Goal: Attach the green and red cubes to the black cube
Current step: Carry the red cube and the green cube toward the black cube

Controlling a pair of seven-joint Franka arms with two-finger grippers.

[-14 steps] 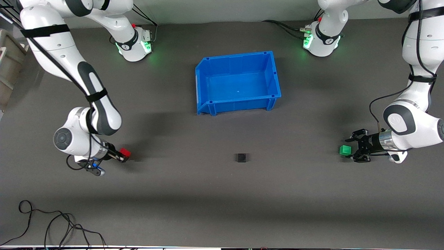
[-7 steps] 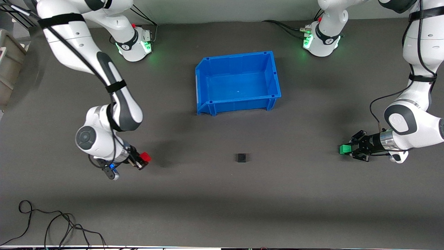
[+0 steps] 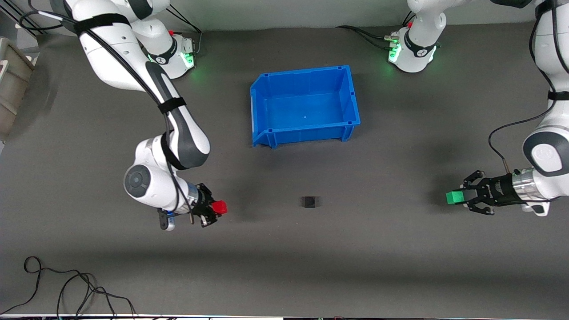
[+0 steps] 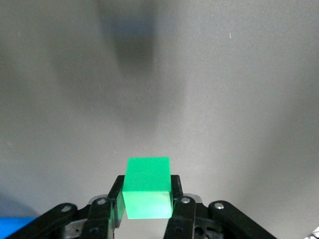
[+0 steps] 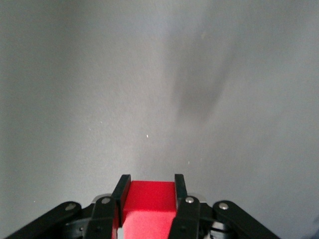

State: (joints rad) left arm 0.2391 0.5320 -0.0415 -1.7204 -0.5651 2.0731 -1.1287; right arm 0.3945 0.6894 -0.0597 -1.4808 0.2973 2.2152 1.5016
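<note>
The black cube [image 3: 310,202] sits on the dark table between the two arms, nearer the front camera than the blue bin. My right gripper [image 3: 215,209] is shut on the red cube [image 3: 219,207] and holds it above the table toward the right arm's end; the cube shows between its fingers in the right wrist view [image 5: 148,199]. My left gripper [image 3: 461,198] is shut on the green cube [image 3: 453,198] above the table toward the left arm's end; the cube shows clamped in the left wrist view [image 4: 147,186].
An empty blue bin [image 3: 266,133] stands farther from the front camera than the black cube. Loose black cables [image 3: 66,289] lie near the table's front edge at the right arm's end. A grey crate [image 3: 11,84] stands off the table edge there.
My right gripper has carried the red cube toward the black cube. My left gripper has shut on the green cube and lifted it, drawing slightly toward the left arm's end.
</note>
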